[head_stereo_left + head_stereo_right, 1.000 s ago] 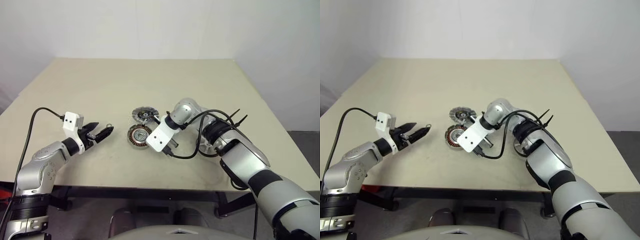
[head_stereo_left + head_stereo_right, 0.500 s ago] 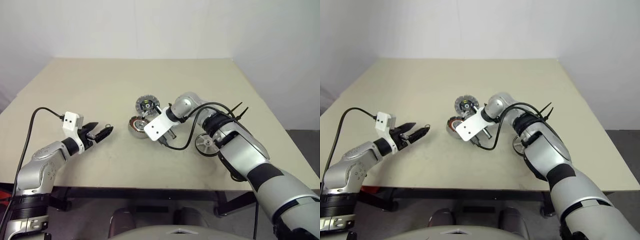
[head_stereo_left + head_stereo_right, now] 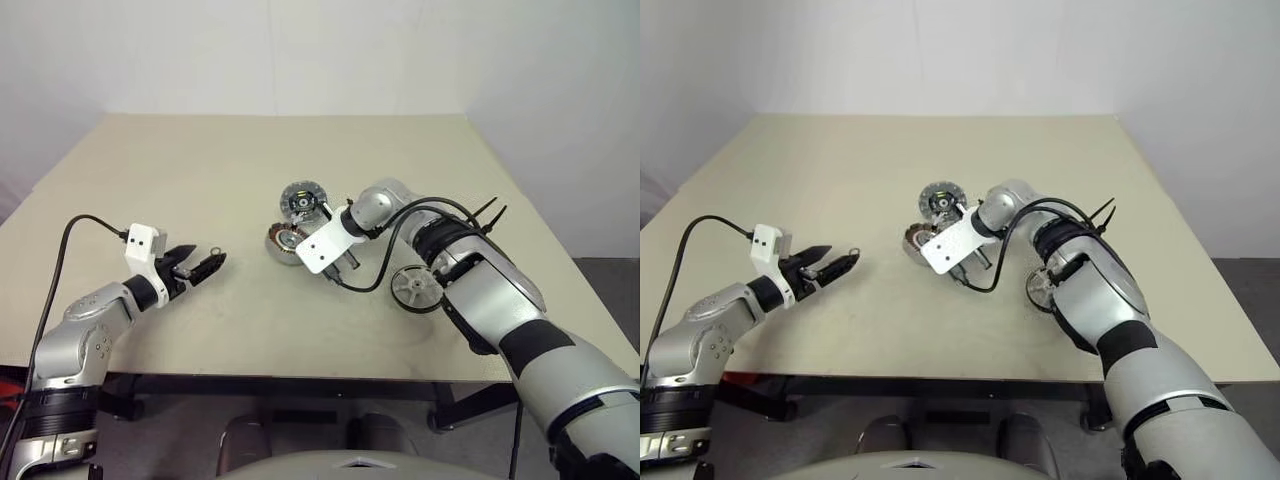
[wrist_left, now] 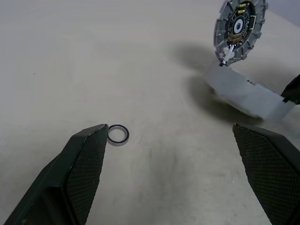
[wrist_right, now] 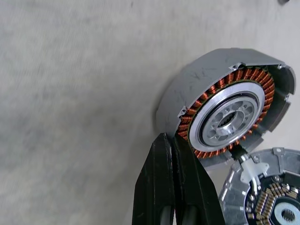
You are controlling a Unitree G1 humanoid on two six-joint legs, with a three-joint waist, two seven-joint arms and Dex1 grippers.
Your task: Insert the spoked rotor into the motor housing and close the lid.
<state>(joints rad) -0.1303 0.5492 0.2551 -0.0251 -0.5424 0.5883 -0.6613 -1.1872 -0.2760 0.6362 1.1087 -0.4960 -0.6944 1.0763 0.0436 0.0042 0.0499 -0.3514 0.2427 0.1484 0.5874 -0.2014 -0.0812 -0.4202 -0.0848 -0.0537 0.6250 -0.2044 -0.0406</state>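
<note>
— Nearest us, why is the left gripper (image 3: 205,265) hanging there with its fingers spread wide on nothing?

— Parked, I'd say, out of the way. A tiny metal ring (image 4: 117,135) lies just off one fingertip, untouched.

— And the spoked rotor (image 3: 416,289)?

— Flat on the table (image 3: 200,170) beside the right forearm, waiting. The right gripper (image 5: 174,154) has its fingers pressed together, tips against the rim of the motor housing (image 5: 228,108) — gripping it by that thin edge, tilted, and moving it.

— The lid (image 3: 299,198)?

— Just beyond the housing, touching it, a small wire joining the two, so it's handy for closing.
</note>
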